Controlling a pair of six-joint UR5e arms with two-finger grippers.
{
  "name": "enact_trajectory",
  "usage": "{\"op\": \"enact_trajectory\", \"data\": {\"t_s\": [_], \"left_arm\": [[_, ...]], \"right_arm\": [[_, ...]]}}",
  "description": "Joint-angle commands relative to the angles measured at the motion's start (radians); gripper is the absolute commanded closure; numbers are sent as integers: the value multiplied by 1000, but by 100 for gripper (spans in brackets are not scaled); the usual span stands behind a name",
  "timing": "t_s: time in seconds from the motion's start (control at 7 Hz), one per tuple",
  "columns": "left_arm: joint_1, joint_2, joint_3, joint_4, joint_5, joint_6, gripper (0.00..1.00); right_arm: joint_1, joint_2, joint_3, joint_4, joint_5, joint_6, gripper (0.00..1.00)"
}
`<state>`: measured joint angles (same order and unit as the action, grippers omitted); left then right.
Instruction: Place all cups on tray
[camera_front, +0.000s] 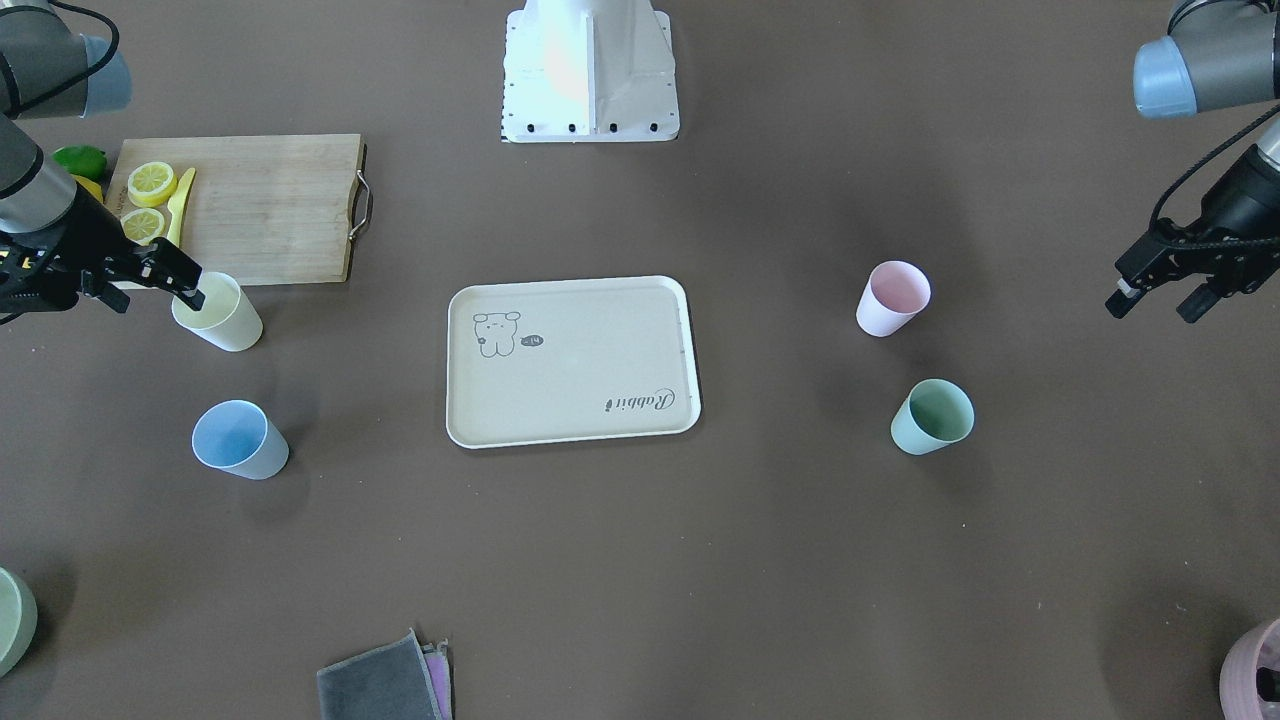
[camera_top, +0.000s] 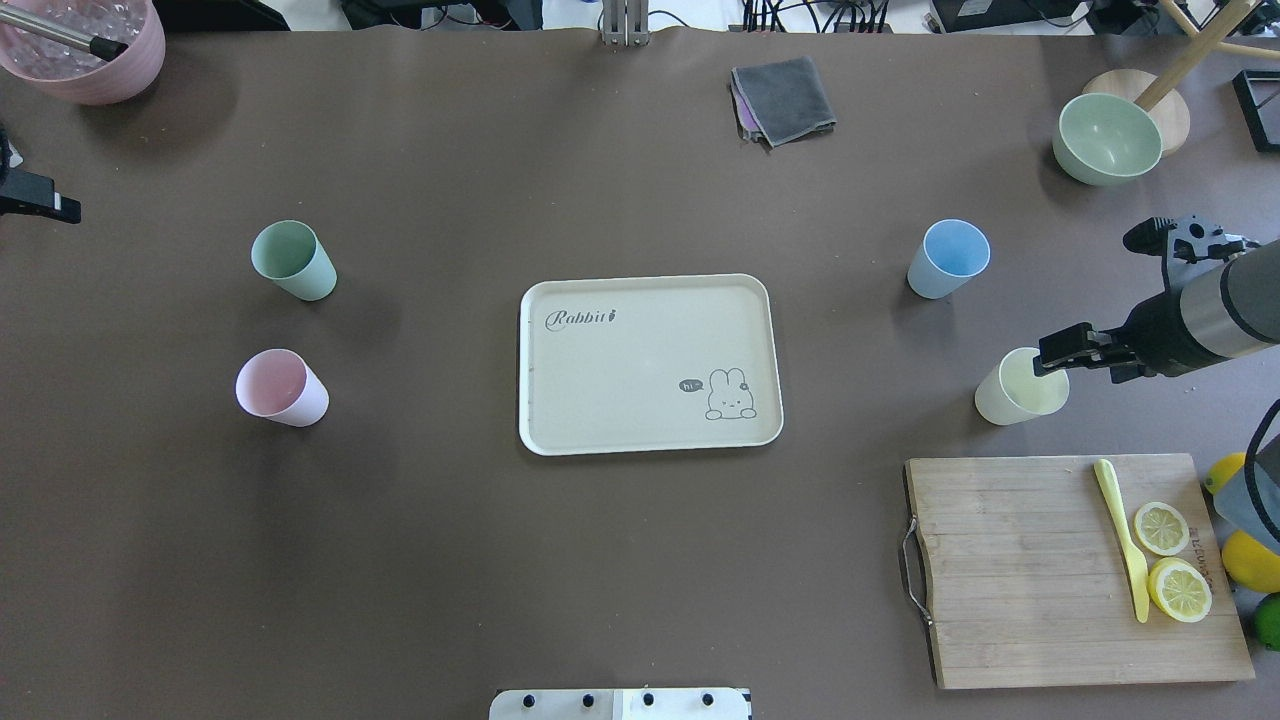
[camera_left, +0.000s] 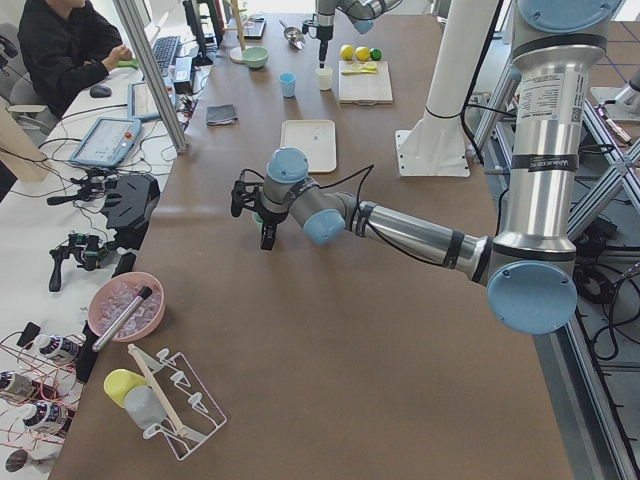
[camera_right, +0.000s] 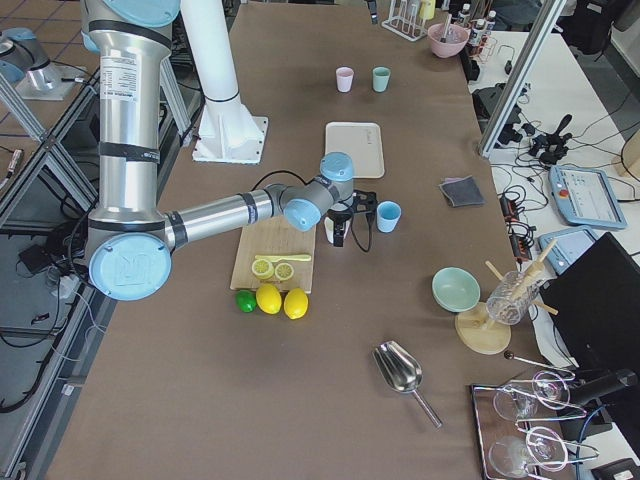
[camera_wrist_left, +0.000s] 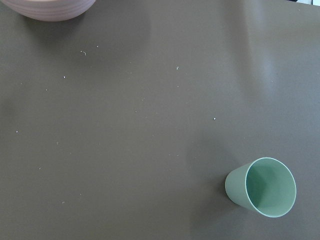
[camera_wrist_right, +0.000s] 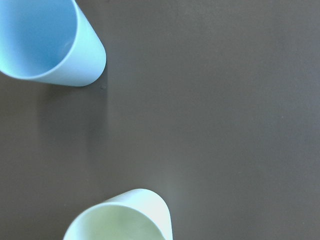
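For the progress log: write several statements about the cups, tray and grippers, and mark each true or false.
The cream rectangular tray holds no cups. True.
The pastel blue plastic tumbler lies on its side. False: it stands upright.
The right gripper is at the pastel yellow tumbler. True.
The pink tumbler stands on the wooden cutting board. False: it stands on the brown table.
The left gripper holds the mint green tumbler. False: it is open, apart from it.

arm tubes (camera_left: 540, 130) silver; joint caps (camera_left: 525, 298) pale blue; cables (camera_front: 1210, 158) black
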<state>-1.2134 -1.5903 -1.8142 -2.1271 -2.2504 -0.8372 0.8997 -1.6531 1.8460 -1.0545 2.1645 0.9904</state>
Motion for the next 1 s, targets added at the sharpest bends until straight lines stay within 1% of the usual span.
{"op": "enact_trajectory", "data": {"t_s": [0.0, 0.14, 0.29, 0.43, 0.86], "left_arm": [[2, 0, 0, -2, -2, 3, 2], [2, 0, 0, -4, -2, 3, 2], [2, 0, 1, -2, 0, 7, 2], [2, 0, 1, -2, 0, 9, 2], [12, -31, 3, 1, -11, -8, 2]], "right_arm": [[-19, -8, -7, 11, -5, 2, 31], [-37, -5, -11, 11, -26, 4, 51], [-42, -4, -11, 11, -28, 4, 84], [-51, 7, -19, 10, -23, 4, 100], [-50, 90, -7, -22, -6, 31, 100]]}}
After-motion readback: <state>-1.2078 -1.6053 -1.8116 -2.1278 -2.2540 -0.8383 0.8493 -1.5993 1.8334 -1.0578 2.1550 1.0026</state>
